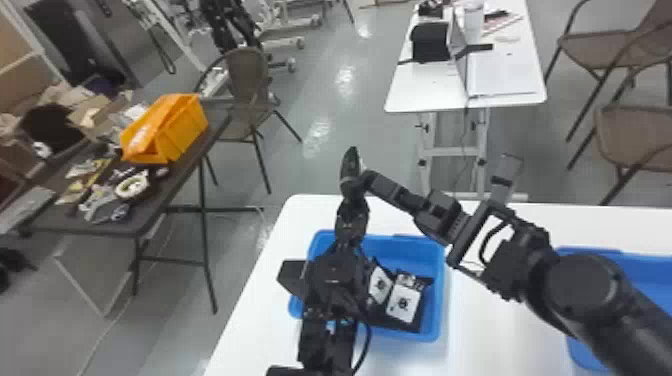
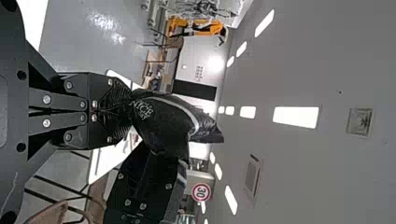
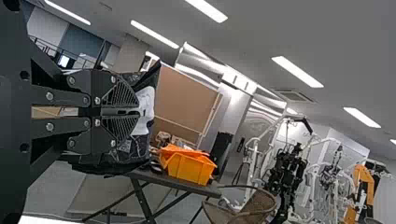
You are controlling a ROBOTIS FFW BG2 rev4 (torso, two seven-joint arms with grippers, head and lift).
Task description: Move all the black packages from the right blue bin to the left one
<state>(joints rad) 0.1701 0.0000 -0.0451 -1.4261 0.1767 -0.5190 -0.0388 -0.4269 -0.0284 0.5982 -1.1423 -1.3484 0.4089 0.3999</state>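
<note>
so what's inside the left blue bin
Black packages with white labels lie in the left blue bin, toward its right side. The left arm passes over the bin's left part, hiding whatever lies beneath, so I can't count them all.

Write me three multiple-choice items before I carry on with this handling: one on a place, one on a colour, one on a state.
1. Where is the orange bin?
A) on the floor
B) on the dark table
C) inside the left blue bin

2. What colour are the large labels in the left blue bin?
A) white
B) yellow
C) green

3. How is the left gripper?
A) open and empty
B) open around a package
C) shut on a black package

Key:
1 B, it sits on that tabletop.
2 A, their faces are white with black marks.
3 C, its fingertips meet on the package's edge.
</note>
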